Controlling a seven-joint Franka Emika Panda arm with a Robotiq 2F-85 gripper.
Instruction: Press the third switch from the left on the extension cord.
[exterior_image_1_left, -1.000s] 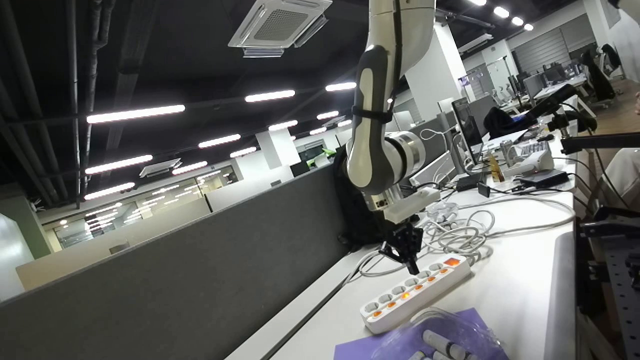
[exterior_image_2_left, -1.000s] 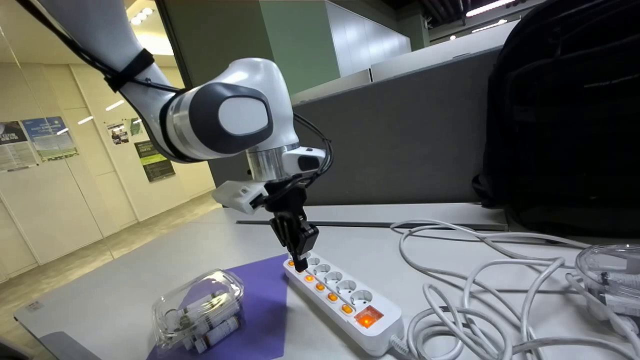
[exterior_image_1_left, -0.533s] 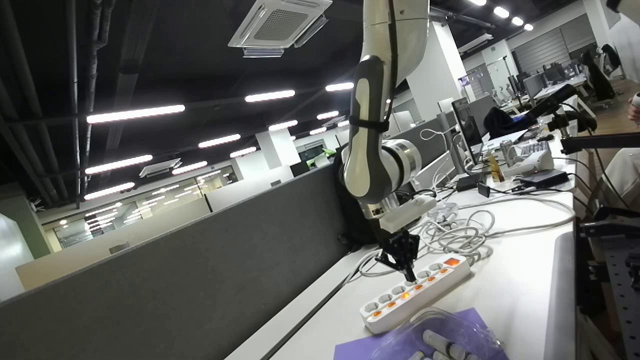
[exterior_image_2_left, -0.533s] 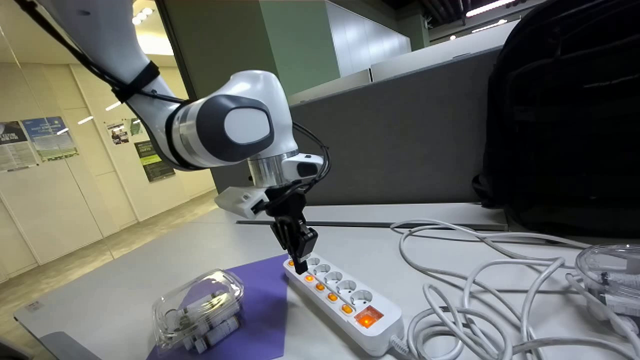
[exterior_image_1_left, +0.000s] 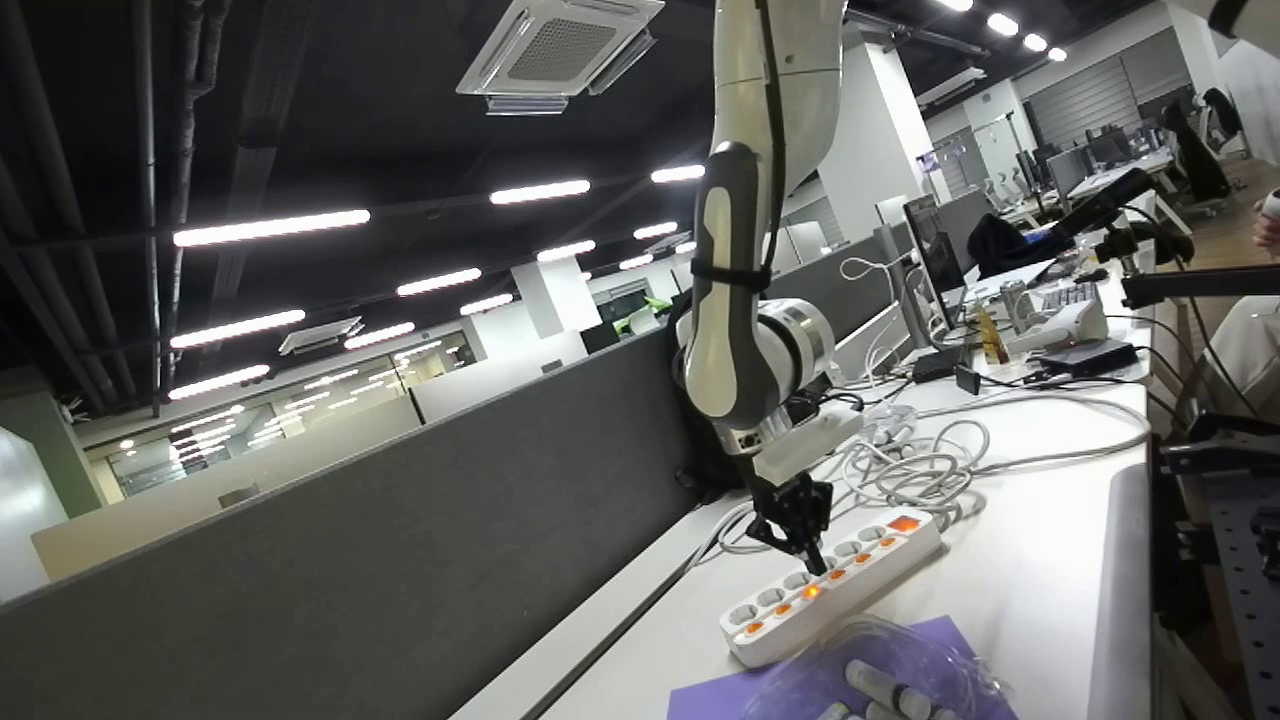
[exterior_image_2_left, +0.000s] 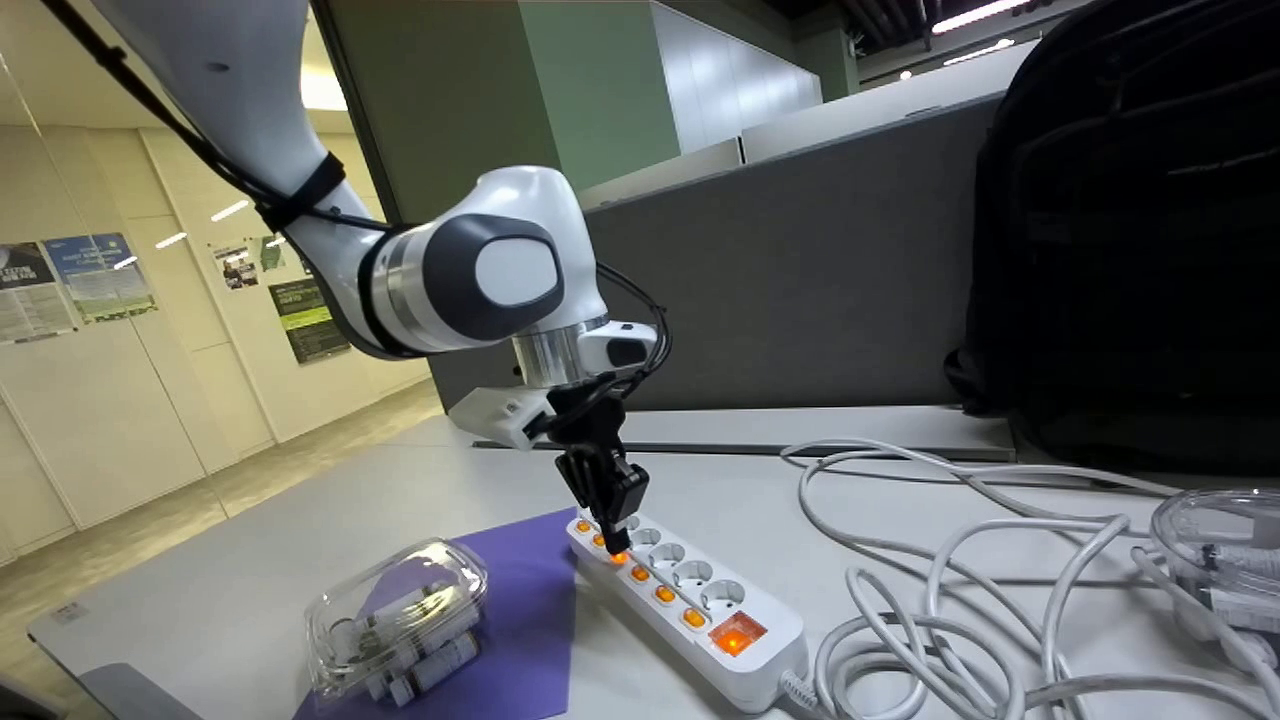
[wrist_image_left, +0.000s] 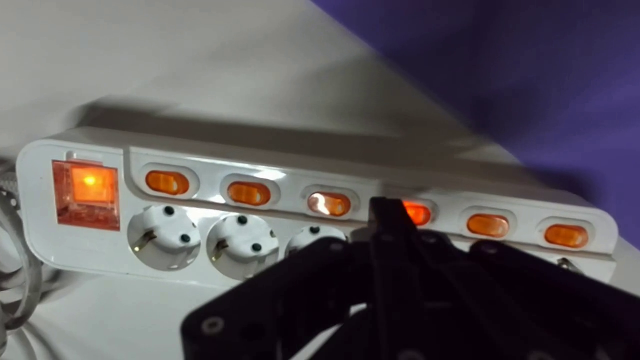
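The extension cord is a white strip with a row of round sockets and small orange switches. It lies on the table in both exterior views and crosses the wrist view. The third switch from the left glows brighter than its neighbours; it also shows in the wrist view, partly covered by my fingertips. My gripper is shut and empty, pointing down over the strip. In an exterior view its tip is right at the glowing switch. I cannot tell whether it touches.
A large orange main switch glows at the cable end. Loose white cables lie beside that end. A clear plastic box of small bottles sits on a purple sheet. A grey partition stands behind the table.
The arm and gripper have moved down toward the strip, and the tip has shifted to the glowing third switch. The strip has not moved and that switch stays lit.
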